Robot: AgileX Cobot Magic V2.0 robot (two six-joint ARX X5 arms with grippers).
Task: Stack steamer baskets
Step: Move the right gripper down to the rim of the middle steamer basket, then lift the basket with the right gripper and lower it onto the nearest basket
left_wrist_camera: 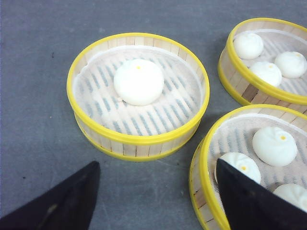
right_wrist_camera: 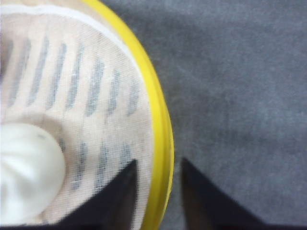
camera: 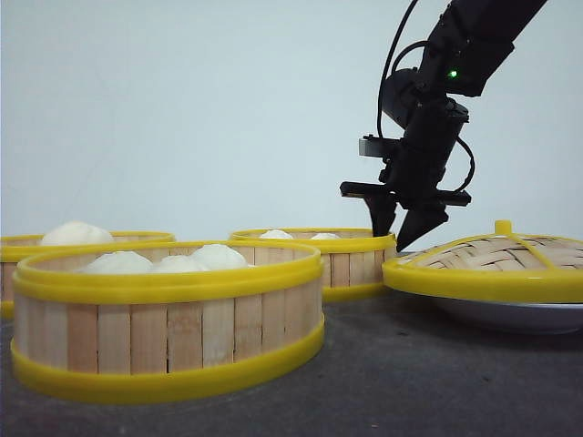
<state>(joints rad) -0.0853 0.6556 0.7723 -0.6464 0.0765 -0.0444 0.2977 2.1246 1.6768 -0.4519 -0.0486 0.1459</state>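
At the left edge of the grey worktop [camera: 410, 382] sits the left steamer basket [camera: 27, 250], pale wooden slats between yellow rims, holding a single white bun [camera: 76, 233] on a thin liner cloth. Just beside it, nearest the front edge, stands the front steamer basket [camera: 168, 323] with three buns [camera: 178, 260] inside. The left gripper [left_wrist_camera: 158, 191] shows only in its own wrist view: its two dark fingers are spread wide and hold nothing, one finger over bare worktop, the other over the front basket's rim. Farther back, near the middle, is the rear steamer basket [camera: 337, 259], also holding buns. The right gripper [camera: 402, 228] hangs at that basket's right rim; in its wrist view the fingers stand close either side of the yellow rim with a narrow gap, one inside, one outside, and contact cannot be told. Towards the right edge a domed woven lid [camera: 496, 259] with yellow rim rests on a white plate [camera: 519, 315]. No writing or label is readable anywhere.
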